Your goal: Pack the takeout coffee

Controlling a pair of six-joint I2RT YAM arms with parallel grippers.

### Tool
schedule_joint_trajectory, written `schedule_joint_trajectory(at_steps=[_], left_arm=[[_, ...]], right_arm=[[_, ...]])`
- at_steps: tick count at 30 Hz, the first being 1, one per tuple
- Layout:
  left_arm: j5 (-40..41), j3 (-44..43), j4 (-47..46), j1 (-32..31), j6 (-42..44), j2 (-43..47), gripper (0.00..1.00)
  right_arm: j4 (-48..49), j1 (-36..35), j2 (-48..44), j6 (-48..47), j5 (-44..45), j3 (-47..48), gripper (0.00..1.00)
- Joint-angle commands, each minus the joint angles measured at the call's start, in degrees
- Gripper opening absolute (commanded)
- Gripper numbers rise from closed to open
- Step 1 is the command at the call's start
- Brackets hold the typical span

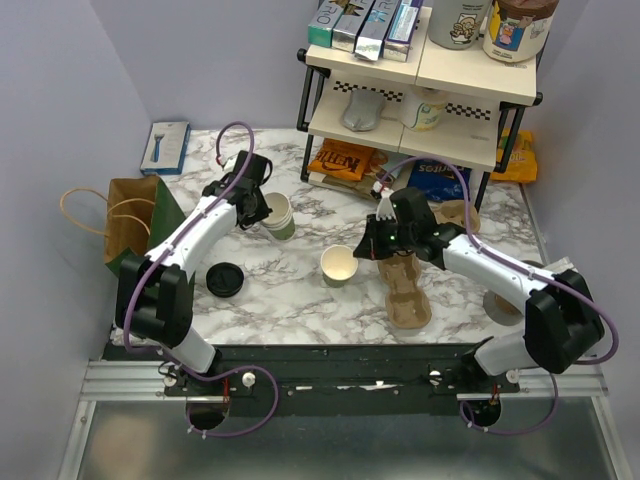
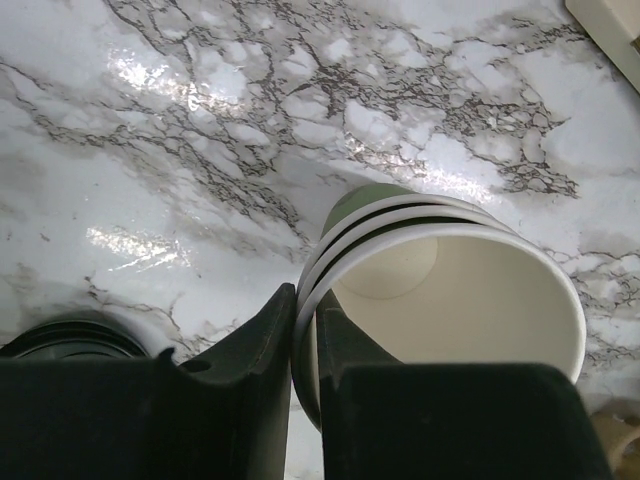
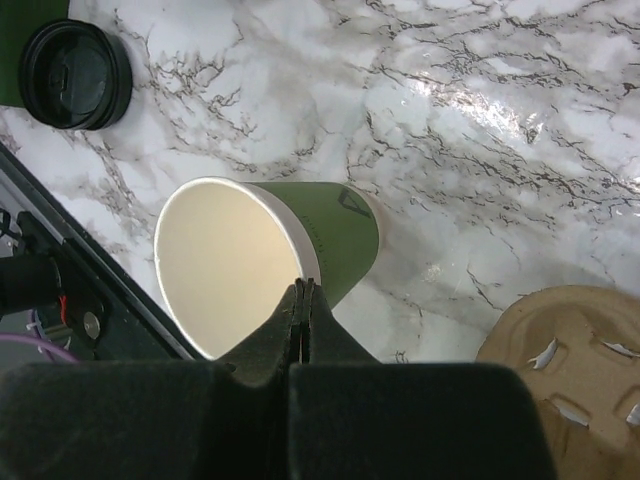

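since the left claw (image 2: 305, 300) is pinched on the near wall of the top cup (image 2: 470, 300), one finger (image 2: 262, 345) outside the rim and the other inside, we read the step in hand as shifting the whole stack left, toward the left arm. that cup sits nested in the stack of green cups (image 2: 360, 205), which stands upright on the worktop (image 2: 150, 120), mouths up, long axis vertical. so the relation that counts is this: the claw comes in from above and the near side, and the cup's axis runs straight up. we judge the shift should run across that axis. a sideways drag could tip the stack.

outward from there, the black lid (image 1: 225, 279) lies flat near the left arm, on the base side of the stack and apart from it, so the left arm is nearer to it. a lone cup (image 1: 339, 265) stands upright mid-worktop between the arms. the right claw (image 3: 303, 290) is closed on that cup's rim. the pulp carrier (image 1: 405, 290) lies just right of the lone cup, under the right arm.
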State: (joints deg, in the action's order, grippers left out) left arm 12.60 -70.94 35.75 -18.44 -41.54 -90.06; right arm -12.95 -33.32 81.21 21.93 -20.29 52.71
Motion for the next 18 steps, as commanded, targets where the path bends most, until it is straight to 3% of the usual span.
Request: schedule_joint_trajectory(at_steps=[1,3,4,6,7,10,18], left_arm=[[4.6,-2.5,3.1,0.9,1.4,0.3,0.2],[5.6,-2.5,3.7,1.9,1.5,0.4,0.2],[5.9,-2.4,4.2,2.2,1.5,0.4,0.2],[6.5,-2.1,4.3,3.1,1.5,0.8,0.2],[6.5,-1.8,4.2,3.9,1.5,0.9,0.2],[6.9,-1.6,4.0,5.6,1.5,1.3,0.2],[10.4,-2.2,5.7,11.4,1.3,0.9,0.2]], right_arm=[[0.4,-0.2,1.1,3.5,3.0,0.2,0.03],[0.1,-0.1,0.9,4.0,4.1,0.3,0.11],[-0.4,-0.2,0.4,4.1,5.3,0.4,0.25],[-1.4,-0.1,-0.3,4.0,6.8,0.7,0.41],[-2.1,-0.1,-1.1,3.9,8.1,1.1,0.55],[-4.3,-0.1,-2.8,4.6,11.0,2.3,0.71],[-8.4,-0.1,-13.9,5.5,23.6,2.8,0.97]])
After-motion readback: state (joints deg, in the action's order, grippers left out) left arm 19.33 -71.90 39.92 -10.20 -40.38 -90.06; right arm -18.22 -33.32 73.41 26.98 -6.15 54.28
